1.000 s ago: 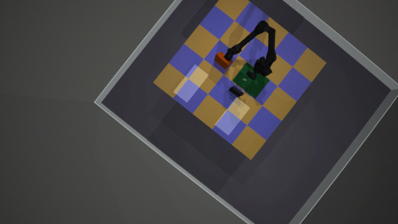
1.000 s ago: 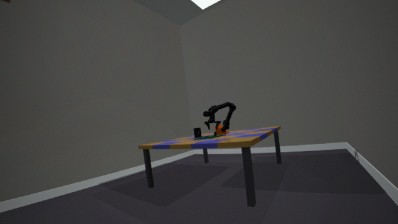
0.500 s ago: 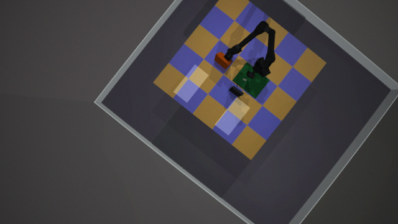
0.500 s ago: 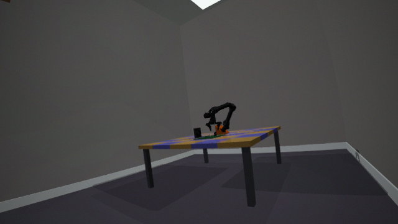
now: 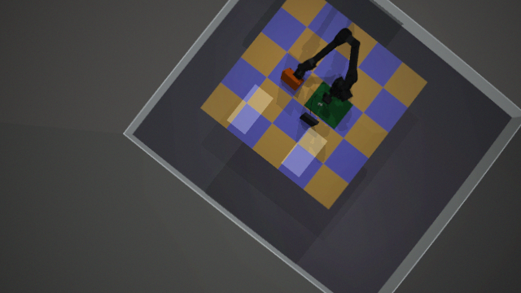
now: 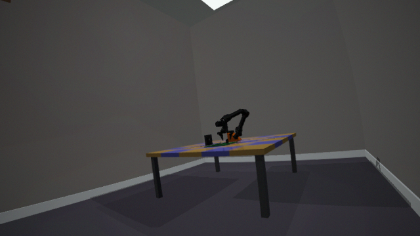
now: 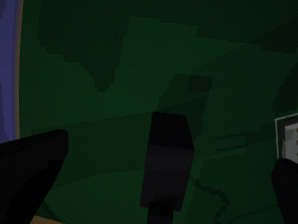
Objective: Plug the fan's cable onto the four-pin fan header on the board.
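My gripper (image 7: 173, 156) (image 6: 227, 137) is open and empty above the green board (image 5: 334, 118) (image 6: 216, 144) (image 7: 90, 160). The cable's black plug (image 7: 167, 172) shows between and beyond the spread fingertips, over the board, its narrower end toward the bottom of the wrist view. Whether the fingers are level with it is hard to tell. The pale four-pin header (image 7: 291, 142) (image 5: 320, 104) is at the right edge of the wrist view, partly hidden by the right finger, apart from the plug. The black fan (image 5: 309, 119) (image 6: 208, 139) stands beside the board.
The orange block (image 5: 291, 79) sits by the arm's base. The checkered table (image 5: 326, 189) (image 6: 246, 151) carries everything. A thin dark cable (image 5: 311, 107) runs from the fan toward the board. The arm arches over from the base to the board.
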Motion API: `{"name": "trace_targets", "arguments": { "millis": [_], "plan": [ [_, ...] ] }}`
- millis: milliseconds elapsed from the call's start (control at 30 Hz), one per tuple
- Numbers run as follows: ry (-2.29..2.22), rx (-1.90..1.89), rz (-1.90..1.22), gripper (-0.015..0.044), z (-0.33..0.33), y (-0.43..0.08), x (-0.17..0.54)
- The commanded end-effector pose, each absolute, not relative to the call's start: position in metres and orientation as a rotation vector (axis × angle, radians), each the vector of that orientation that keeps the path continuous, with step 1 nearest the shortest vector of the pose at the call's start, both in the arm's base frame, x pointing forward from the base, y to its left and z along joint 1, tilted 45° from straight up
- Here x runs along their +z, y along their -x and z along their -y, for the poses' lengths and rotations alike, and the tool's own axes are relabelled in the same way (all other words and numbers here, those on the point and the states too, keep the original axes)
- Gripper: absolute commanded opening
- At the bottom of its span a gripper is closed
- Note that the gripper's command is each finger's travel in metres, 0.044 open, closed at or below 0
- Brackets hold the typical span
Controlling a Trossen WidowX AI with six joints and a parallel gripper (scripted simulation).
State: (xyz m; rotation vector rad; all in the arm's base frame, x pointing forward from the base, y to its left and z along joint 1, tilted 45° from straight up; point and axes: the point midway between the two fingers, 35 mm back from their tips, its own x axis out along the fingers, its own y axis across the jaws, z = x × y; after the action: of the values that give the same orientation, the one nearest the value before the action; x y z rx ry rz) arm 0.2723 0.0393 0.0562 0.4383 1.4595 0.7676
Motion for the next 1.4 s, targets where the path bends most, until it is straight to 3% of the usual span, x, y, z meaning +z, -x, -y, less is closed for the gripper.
{"name": "trace_targets", "arguments": {
  "millis": [0, 467, 1033, 1367],
  "plan": [
    [-0.450, 0.770, -1.463, 0.0440, -0.046, -0.271, 0.051],
    [-0.451, 0.772, -1.463, 0.0440, -0.057, -0.269, 0.041],
    [-0.440, 0.771, -1.460, 0.0000, -0.055, -0.270, 0.042],
    [-0.450, 0.770, -1.464, 0.0000, -0.019, -0.273, 0.077]
  ]
}}
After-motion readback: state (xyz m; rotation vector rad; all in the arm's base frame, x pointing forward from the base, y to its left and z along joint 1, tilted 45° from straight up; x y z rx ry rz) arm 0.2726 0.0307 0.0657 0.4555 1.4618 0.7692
